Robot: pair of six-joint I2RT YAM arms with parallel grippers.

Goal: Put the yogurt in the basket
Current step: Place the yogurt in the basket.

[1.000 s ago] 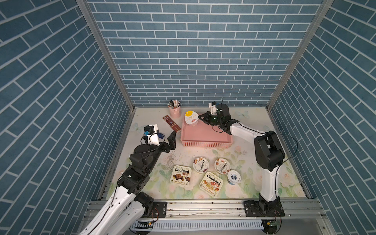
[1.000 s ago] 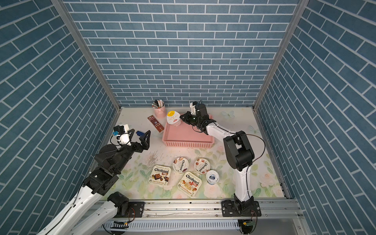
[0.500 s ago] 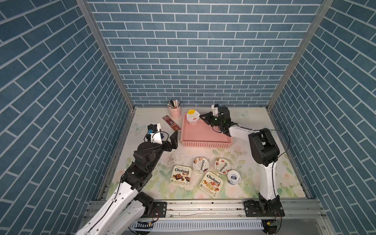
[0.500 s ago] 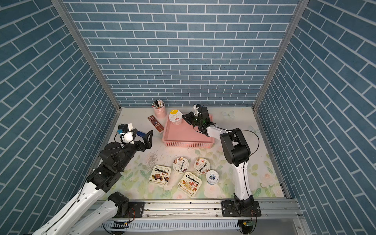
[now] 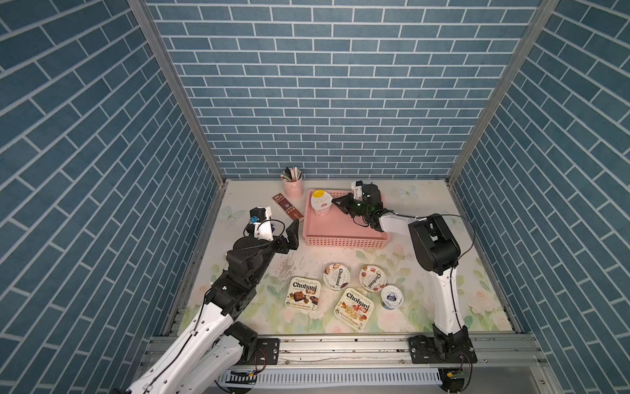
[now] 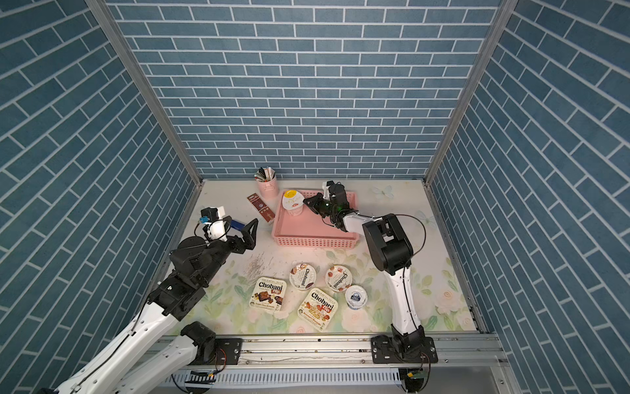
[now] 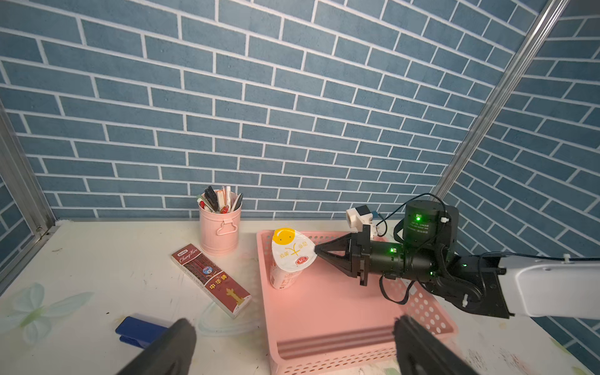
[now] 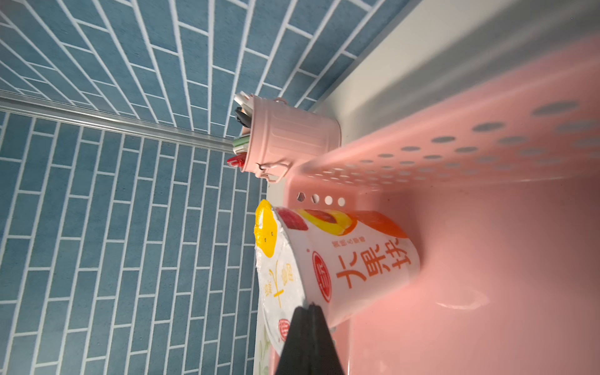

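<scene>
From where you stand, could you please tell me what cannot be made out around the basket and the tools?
Right tool: its shut fingertips cover the yellow-topped cup's lid rim in the right wrist view, hiding any foil between them.
Left tool: only blurred fingertips show, cut off by the left wrist picture's edge.
Blue object: there, half hidden behind that tool; unidentifiable.
Chobani cups: fine print too small in both top views.

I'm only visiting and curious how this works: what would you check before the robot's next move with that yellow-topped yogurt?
1. The yellow-topped cup is inside the basket: ok, in a far corner.
2. The cup stands flat: not ok, it leans.
3. The right gripper is free of the cup: not ok, shut on its lid edge.
4. The left gripper is open and empty: ok.
5. The other five cups are in the basket: not ok, they sit on the table.
</scene>
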